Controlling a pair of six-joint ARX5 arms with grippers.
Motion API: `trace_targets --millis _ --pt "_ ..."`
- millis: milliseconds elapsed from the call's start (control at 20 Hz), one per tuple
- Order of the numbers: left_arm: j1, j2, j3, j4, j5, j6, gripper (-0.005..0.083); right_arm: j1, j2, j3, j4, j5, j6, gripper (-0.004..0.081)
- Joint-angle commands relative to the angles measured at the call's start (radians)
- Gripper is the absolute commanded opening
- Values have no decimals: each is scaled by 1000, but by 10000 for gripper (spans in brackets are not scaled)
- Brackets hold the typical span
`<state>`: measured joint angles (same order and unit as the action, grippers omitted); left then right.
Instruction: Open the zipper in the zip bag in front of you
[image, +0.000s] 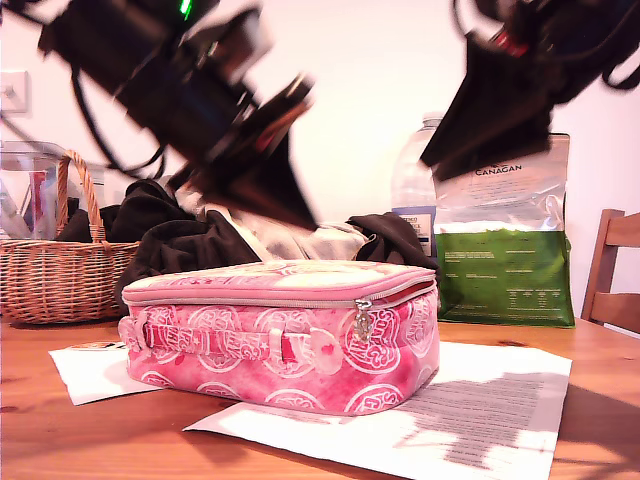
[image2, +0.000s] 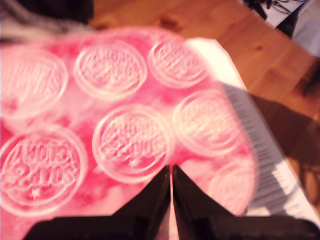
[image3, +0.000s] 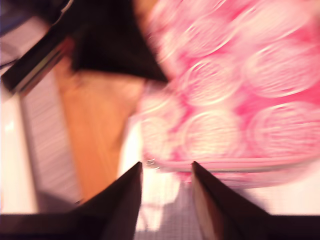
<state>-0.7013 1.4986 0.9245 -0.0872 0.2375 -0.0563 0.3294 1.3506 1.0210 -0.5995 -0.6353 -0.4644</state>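
Zip bag (image: 280, 335) sits flat on printed papers (image: 470, 405) on the wooden table (image: 90, 440), lid up, strap side toward the exterior camera. Zipper (image: 300, 298) runs under the lid edge, looks partly open; pull tab (image: 362, 320) hangs at the corner toward the exterior view's right, so that corner is likely the grab point.

My first gripper (image2: 171, 172): fingers pressed nearly together, holding nothing, above the bag's lid (image2: 125, 135), logo prints directly under the tips.

My second gripper (image3: 165, 172): moderate gap between the fingers, empty. Bag edge and zip line (image3: 225, 164) lie just ahead of the tips, paper below.

Both arms hang high over the bag, pitched steeply down, neither touching it. Views are motion-blurred, so arm-to-wrist matching in the exterior view is unclear. Basket (image: 60, 270), dark clothing (image: 200, 245) and green pouch (image: 505, 255) behind, well clear of both.
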Motion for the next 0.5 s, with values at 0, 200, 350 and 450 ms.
trace_targets --millis 0,200,350,450 --pt "-34 -34 -66 27 -29 -27 -19 4 -4 -3 6 47 4 244" --pt "-129 -122 -200 192 -122 -98 -19 -5 -26 -3 49 95 -6 187" --pt "-215 -146 -336 399 -234 -176 -19 -5 -26 -3 77 95 -6 187" --pt "-283 -140 -416 528 -362 -202 -19 -5 -26 -3 85 94 -5 187"
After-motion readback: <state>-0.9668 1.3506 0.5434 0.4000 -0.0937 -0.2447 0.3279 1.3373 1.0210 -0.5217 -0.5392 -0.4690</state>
